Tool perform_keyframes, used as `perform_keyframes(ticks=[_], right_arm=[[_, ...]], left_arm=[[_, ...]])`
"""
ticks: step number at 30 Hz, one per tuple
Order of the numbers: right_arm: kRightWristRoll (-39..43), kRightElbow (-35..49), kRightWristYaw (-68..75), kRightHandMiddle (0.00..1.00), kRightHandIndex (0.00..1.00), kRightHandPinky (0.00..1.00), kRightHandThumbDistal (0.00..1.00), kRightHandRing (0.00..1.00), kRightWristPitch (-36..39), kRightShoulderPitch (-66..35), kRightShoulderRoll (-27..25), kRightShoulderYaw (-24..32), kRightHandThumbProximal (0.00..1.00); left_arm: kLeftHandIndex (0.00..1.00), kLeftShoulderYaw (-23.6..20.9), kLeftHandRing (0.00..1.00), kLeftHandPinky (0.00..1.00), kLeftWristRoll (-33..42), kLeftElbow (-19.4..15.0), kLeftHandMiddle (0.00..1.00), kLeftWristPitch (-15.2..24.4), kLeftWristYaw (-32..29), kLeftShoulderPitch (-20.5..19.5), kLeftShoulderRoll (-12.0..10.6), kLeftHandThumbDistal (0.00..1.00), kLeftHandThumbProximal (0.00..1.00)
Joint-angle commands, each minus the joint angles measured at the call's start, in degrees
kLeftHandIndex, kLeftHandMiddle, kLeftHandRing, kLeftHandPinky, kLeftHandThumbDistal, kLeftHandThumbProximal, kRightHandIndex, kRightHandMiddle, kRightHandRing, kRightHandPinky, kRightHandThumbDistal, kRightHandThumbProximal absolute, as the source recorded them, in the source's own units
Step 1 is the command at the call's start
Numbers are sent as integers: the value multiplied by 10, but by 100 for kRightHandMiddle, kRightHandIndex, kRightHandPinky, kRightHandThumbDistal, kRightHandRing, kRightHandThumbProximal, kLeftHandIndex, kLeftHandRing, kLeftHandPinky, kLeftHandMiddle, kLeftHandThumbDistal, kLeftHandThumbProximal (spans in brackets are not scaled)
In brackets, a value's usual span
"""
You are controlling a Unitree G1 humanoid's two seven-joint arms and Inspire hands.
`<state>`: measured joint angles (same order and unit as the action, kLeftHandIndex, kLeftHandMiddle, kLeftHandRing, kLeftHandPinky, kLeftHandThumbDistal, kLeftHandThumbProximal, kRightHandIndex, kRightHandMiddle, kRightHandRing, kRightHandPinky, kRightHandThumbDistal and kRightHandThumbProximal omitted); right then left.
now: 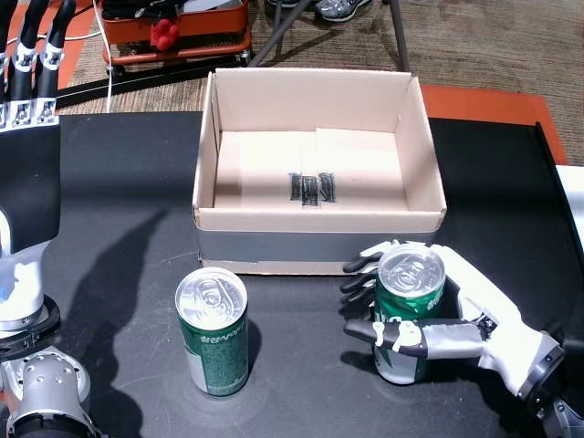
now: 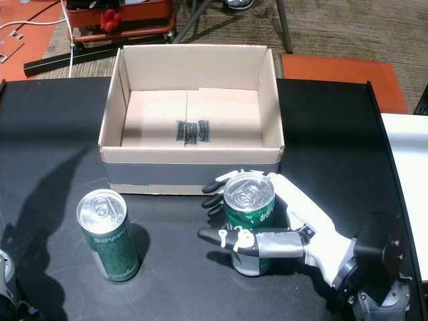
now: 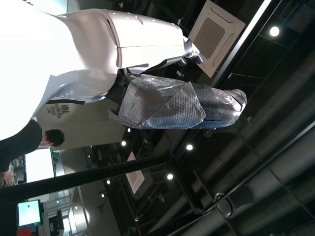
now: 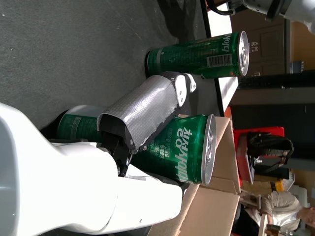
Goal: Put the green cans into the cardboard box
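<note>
Two green cans stand upright on the black table (image 1: pixel 119 182) in front of the open cardboard box (image 1: pixel 319 219), whose inside holds nothing. My right hand (image 1: pixel 470 306) is closing around the right can (image 1: pixel 411 310), fingers behind it and the taped thumb across its front; both head views show this, with the hand (image 2: pixel 304 231) around the can (image 2: pixel 249 221). In the right wrist view the thumb (image 4: pixel 142 115) stands off that can (image 4: pixel 182 147). The left can (image 1: pixel 212 333) stands free. My left hand (image 1: pixel 32 82) is raised at the far left, fingers straight and apart, holding nothing.
The free can (image 2: pixel 107 234) is about a can's width from the box front (image 2: pixel 190 155). Red equipment (image 1: pixel 173 27) and cables lie on the floor behind the table. A white surface (image 2: pixel 404 167) borders the table's right edge. A person (image 3: pixel 19 147) shows in the left wrist view.
</note>
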<state>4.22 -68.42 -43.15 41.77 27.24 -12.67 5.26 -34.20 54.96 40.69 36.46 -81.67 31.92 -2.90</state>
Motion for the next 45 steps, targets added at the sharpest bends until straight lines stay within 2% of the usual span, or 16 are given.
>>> perform_keyframes(ticks=[1,5,8,17,25,29,31,36,45], right_arm=[[1,-9,4,46,44,49,100,50,-12,11,5,3,13],[-2,-15,7,45,43,49,100,48,-21,15,7,2,15],[-3,-18,9,45,41,48,100,48,-27,17,9,2,11],[-5,-24,16,44,40,47,99,47,-35,20,12,3,10],[-13,-30,27,44,40,47,100,47,-35,22,13,0,13],[-15,-32,28,43,39,47,100,47,-44,23,14,2,11],[-16,-33,31,42,39,46,99,45,-43,22,15,2,11],[-17,-34,40,40,38,44,85,43,-39,21,18,3,1],[-21,-35,49,38,36,41,86,40,-36,21,19,3,1]], left_arm=[[100,2,100,100,-6,-7,100,-4,-1,-5,1,55,89],[100,3,100,100,-8,-11,100,-1,3,-6,-2,55,89],[100,2,100,100,-6,-13,100,-4,5,-8,-3,54,88],[100,0,100,100,-4,-11,100,-16,8,-7,1,56,90],[100,-1,100,100,-5,-13,100,-19,11,-7,1,57,90],[100,0,100,100,-6,-17,100,-20,14,-9,0,57,90],[100,-1,100,100,-5,-17,100,-19,14,-10,-1,57,91],[100,-1,100,100,-5,-17,100,-19,16,-9,-2,57,89],[100,0,100,100,-7,-18,100,-19,15,-10,-1,57,90]])
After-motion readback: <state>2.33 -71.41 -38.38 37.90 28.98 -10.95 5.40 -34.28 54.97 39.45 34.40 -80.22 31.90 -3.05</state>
